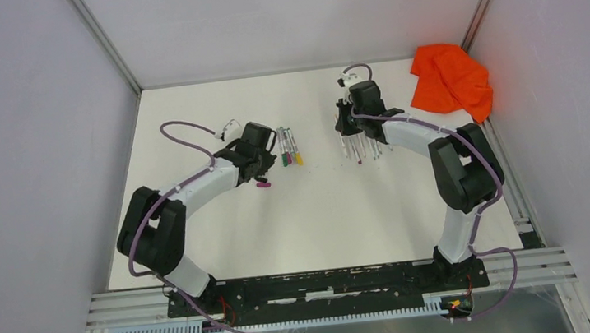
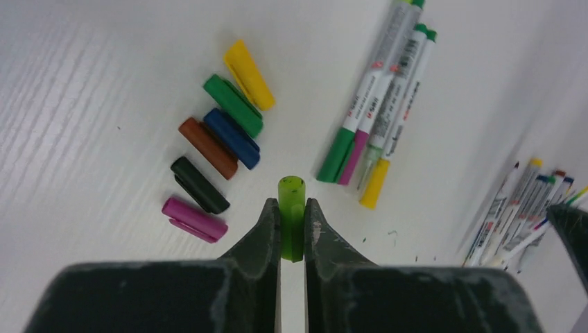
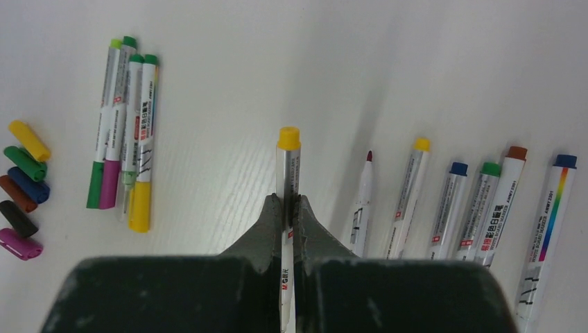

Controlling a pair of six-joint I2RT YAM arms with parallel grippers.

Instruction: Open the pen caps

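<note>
Left tool point(image 2: 292, 208) clamped on light-green pen cap point(image 2: 292, 189) | right tool point(image 3: 289, 202) clamped on yellow-ended pen point(image 3: 288, 156)

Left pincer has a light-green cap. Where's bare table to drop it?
Bare: wide near half of the table; also left of the cap row. Tight: strip between cap row and the four-pen cluster. Crowded: pen row on the right.

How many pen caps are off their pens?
7. Six lie together on the table: yellow, green, blue, brown, black, magenta. One light-green cap sits in the left gripper. More may hide.
</note>
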